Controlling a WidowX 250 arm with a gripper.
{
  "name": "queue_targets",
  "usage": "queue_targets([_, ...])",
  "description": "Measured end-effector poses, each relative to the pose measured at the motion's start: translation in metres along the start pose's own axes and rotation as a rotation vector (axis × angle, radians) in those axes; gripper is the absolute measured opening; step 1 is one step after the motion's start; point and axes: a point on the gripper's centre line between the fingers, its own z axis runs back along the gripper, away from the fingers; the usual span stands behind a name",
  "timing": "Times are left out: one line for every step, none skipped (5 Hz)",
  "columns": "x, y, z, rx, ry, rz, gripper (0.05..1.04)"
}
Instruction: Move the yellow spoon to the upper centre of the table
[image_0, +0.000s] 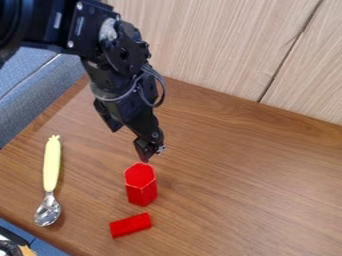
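The gripper (131, 144) hangs over the table left of the middle, its two fingers spread open with nothing between them. The yellow spoon (51, 165) lies at the left side of the table, below and to the left of the gripper and apart from it. Its yellow handle points up the view, and its metal bowl is toward the bottom. The wooden table (247, 175) spreads under both.
A red hexagonal block (141, 185) stands just below the gripper. A flat red block (130, 225) lies below that one. Pale wood panels (220, 45) border the table's back edge, and blue-grey fabric (40, 90) is beyond its left edge.
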Motion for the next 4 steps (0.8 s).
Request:
queue_targets([-0.003, -0.001, -0.003, -0.006, 0.017, 0.007, 1.001])
queue_targets([-0.011, 0.011, -0.005, 0.013, 0.048, 0.087, 1.001])
queue_targets([-0.019, 0.037, -0.007, 0.035, 0.083, 0.199, 1.001])
queue_targets([-0.033, 0.065, -0.014, 0.078, 0.138, 0.363, 1.001])
